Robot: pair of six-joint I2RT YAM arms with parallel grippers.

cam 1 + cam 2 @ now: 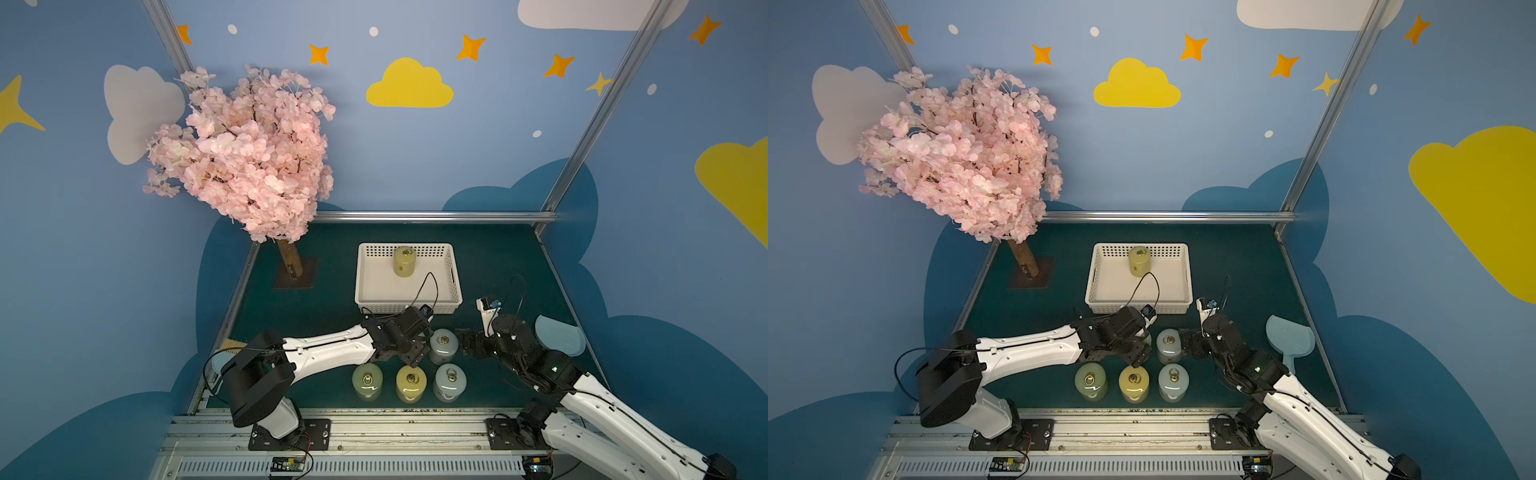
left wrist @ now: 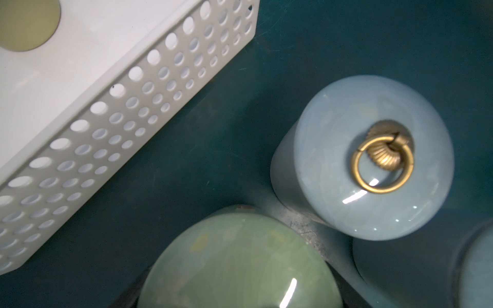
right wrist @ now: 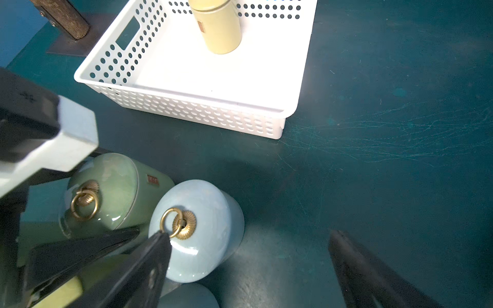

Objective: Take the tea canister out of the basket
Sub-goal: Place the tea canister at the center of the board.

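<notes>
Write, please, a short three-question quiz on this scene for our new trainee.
1. True or false: the white perforated plastic basket is empty.
2. What colour is the cylindrical lidded canister in the basket? A pale blue; B yellow; C green.
3. Which gripper stands wide open?
Key: 1 false, one canister stands inside; 2 B; 3 the right gripper, while the left gripper is shut on a pale green glazed canister.
</notes>
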